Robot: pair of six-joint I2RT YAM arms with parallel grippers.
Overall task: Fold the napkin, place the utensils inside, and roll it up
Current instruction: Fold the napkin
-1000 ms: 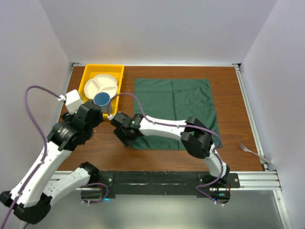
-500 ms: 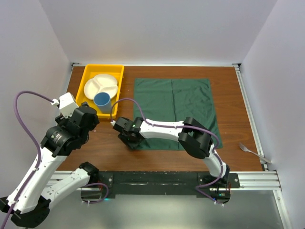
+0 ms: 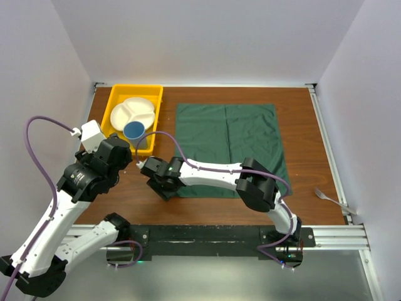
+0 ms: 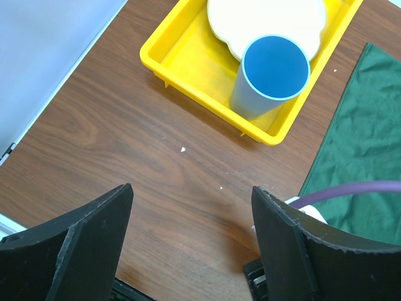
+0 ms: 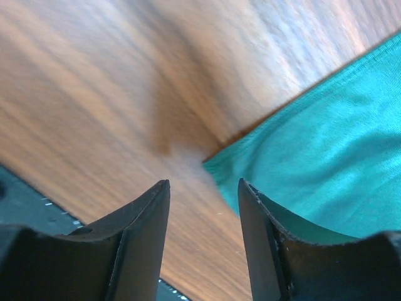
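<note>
Bench (image 3: 301, 125): brown wood grain, with small white specks showing in the left wrist view. Plain white walls (image 3: 207, 37) on three sides. A metal rail (image 3: 338, 235) runs along the near edge, with both arm bases on it.

Napkin (image 3: 229, 147): dark green, spread flat mid-bench, with a crease down the middle. Fork (image 3: 332, 199): at the right edge of the bench, well apart from the napkin. I can't make out a second utensil.

Yellow tray (image 3: 116, 100): far-left corner, holding a white divided plate (image 3: 133, 113) and a blue cup (image 3: 133, 130) standing upright at its near end.

Left end effector (image 4: 188, 244): fingers spread wide, holding nothing, above bare wood just near of the tray.

Right end effector (image 5: 203, 238): low at the napkin's near-left corner, jaws partly apart. The cloth corner sits just ahead of the gap and is not pinched. This view is motion-blurred.

Purple cables (image 3: 44, 125) loop off both arms.
</note>
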